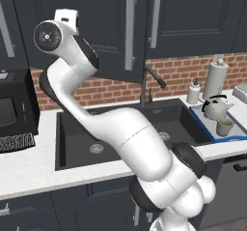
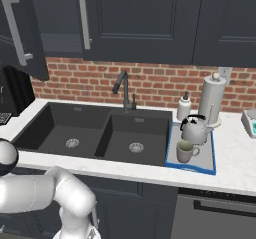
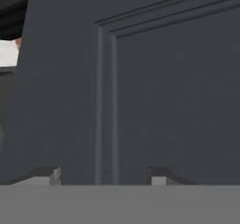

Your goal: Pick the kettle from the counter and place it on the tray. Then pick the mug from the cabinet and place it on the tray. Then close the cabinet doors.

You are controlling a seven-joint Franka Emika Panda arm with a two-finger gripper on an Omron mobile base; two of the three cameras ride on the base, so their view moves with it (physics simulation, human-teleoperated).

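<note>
The silver kettle [image 1: 214, 107] [image 2: 195, 129] and the grey-beige mug [image 1: 224, 126] [image 2: 185, 151] both stand on the blue-rimmed tray [image 1: 205, 128] [image 2: 212, 165], on the counter [image 1: 29, 165] right of the sink. The left cabinet door [image 1: 96, 32] [image 2: 20, 43] hangs ajar and the right door [image 1: 193, 12] [image 2: 140, 18] is shut. My hand [image 1: 66, 17] is raised against the left door's outer face. In the hand view that door panel [image 3: 164, 92] is very close. My gripper [image 3: 103, 178] is open with nothing between its fingertips [image 3: 47, 175].
A black double sink [image 1: 96, 133] [image 2: 75, 128] with a faucet [image 1: 147, 80] [image 2: 124, 88] lies below. A paper-towel roll [image 1: 215, 78] [image 2: 212, 98] and a soap bottle [image 1: 194, 92] [image 2: 184, 107] stand behind the tray. A black microwave [image 1: 14, 109] sits at the left.
</note>
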